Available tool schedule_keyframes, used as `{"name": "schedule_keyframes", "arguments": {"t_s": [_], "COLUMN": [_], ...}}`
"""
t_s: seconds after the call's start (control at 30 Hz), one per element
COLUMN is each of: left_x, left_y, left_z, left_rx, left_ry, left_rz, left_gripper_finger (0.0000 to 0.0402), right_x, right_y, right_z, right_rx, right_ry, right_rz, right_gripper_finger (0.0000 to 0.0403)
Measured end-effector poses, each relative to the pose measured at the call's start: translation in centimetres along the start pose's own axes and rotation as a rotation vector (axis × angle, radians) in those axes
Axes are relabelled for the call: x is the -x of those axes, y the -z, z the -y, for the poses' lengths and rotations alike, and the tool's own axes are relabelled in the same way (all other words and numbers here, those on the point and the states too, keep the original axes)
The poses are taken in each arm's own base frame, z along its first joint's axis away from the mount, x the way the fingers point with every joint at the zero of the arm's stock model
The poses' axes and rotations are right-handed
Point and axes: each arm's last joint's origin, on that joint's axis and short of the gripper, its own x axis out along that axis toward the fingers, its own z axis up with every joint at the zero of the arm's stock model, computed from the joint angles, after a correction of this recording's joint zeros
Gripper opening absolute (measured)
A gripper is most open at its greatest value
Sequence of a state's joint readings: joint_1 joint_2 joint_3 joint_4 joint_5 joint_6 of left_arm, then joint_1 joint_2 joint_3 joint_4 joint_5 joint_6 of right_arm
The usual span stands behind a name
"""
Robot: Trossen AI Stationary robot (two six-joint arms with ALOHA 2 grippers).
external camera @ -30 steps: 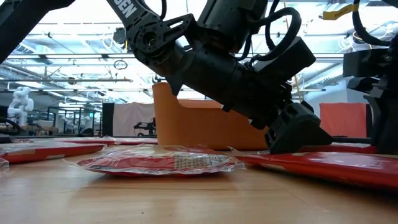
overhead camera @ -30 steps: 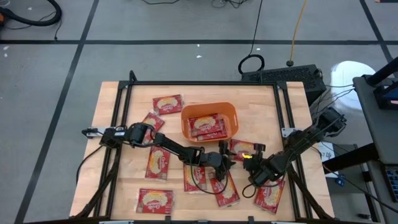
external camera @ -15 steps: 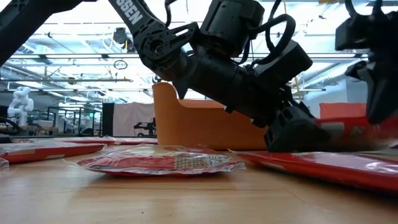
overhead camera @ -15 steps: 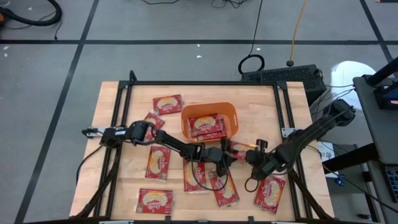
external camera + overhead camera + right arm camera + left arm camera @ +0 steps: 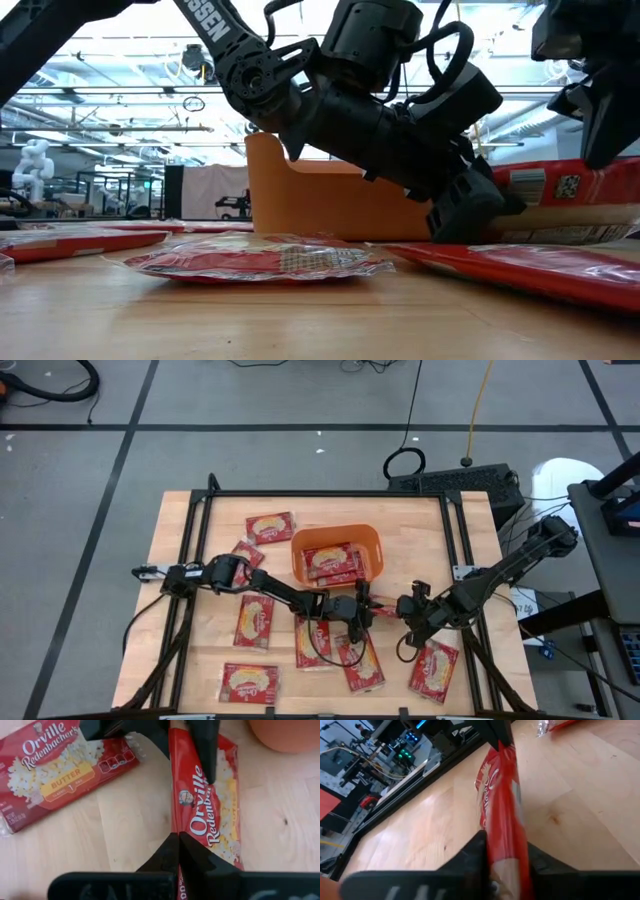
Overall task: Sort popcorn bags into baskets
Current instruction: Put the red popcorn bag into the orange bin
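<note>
Robot body, appearance only.

Left arm: dark, near-black links with rounded joint housings, seen from above as a thin chain of segments. A black cable loops beside its base. In the low view its link carries white block lettering, partly cut off. The wrist housing is a black cylinder with black cables arching over it in loops.

Right arm: same dark finish, slim links, bulkier joint at the far end.

Fingers in the right wrist view: matte black, tapering to wedges. Fingers in the left wrist view: the same matte black.
</note>
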State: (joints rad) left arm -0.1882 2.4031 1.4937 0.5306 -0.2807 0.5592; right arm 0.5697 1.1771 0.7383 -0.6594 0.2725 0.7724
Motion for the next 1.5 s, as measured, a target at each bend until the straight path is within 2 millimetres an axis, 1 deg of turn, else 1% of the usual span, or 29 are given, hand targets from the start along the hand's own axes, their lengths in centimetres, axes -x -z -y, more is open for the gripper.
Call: {"name": "schedule_keyframes", "arguments": {"t_s": [0.07,0.13,0.23,0.33,0.4,0.5,0.6,0.67,0.83,0.97,1.07,1.2,1.37,1.43,1.5], "left_x": [0.0,0.1,0.2,0.5,0.8,1.4,1.8,2.0,2.2,2.2,2.2,2.2,2.3,3.0,4.1], "left_y": [-0.1,-0.2,-0.4,-0.7,-1.0,-1.9,-2.4,-2.4,-2.2,-2.1,-2.1,-2.0,-2.1,-2.6,-3.7], "left_z": [0.1,0.3,0.8,0.9,0.6,-0.3,-1.3,-2.0,-3.1,-3.6,-3.7,-3.7,-3.7,-4.1,-4.5], "left_rx": [0.003,0.017,0.049,0.084,0.110,0.163,0.209,0.233,0.282,0.329,0.362,0.374,0.373,0.371,0.383], "left_ry": [-0.001,0.004,0.018,0.034,0.044,0.043,0.043,0.047,0.050,0.096,0.118,0.128,0.136,0.162,0.189], "left_rz": [0.001,0.004,0.006,-0.005,-0.013,-0.012,-0.025,-0.052,-0.088,-0.078,-0.071,-0.076,-0.096,-0.115,-0.119], "left_gripper_finger": [0.0033,0.0029,0.0030,0.0051,0.0061,0.0064,0.0054,0.0045,0.0035,0.0044,0.0048,0.0050,0.0052,0.0063,0.0082], "right_x": [0.2,0.5,0.9,1.0,1.0,0.7,0.5,0.3,-0.8,-2.3,-3.5,-4.2,-4.3,-4.2,-3.9], "right_y": [-0.1,-0.2,-0.3,-0.4,-0.6,-1.0,-1.1,-1.0,-0.9,-1.0,-1.0,-1.0,-1.0,-1.1,-1.3], "right_z": [0.1,0.1,0.3,0.3,0.1,-0.4,-0.6,-0.6,-0.6,-0.5,-0.4,-0.4,-0.4,-0.5,-0.6], "right_rx": [-0.002,-0.003,-0.006,0.007,0.026,0.059,0.076,0.084,0.116,0.140,0.151,0.170,0.218,0.250,0.286], "right_ry": [0.011,0.008,0.008,0.014,0.011,-0.013,-0.023,-0.006,0.087,0.149,0.186,0.224,0.223,0.216,0.199], "right_rz": [0.023,0.054,0.079,0.105,0.128,0.158,0.169,0.158,0.144,0.108,0.070,0.063,0.061,0.067,0.068], "right_gripper_finger": [0.0005,0.0018,0.0052,0.0088,0.0110,0.0134,0.0145,0.0148,0.0149,0.0148,0.0138,0.0102,0.0039,0.0022,0.0017]}}
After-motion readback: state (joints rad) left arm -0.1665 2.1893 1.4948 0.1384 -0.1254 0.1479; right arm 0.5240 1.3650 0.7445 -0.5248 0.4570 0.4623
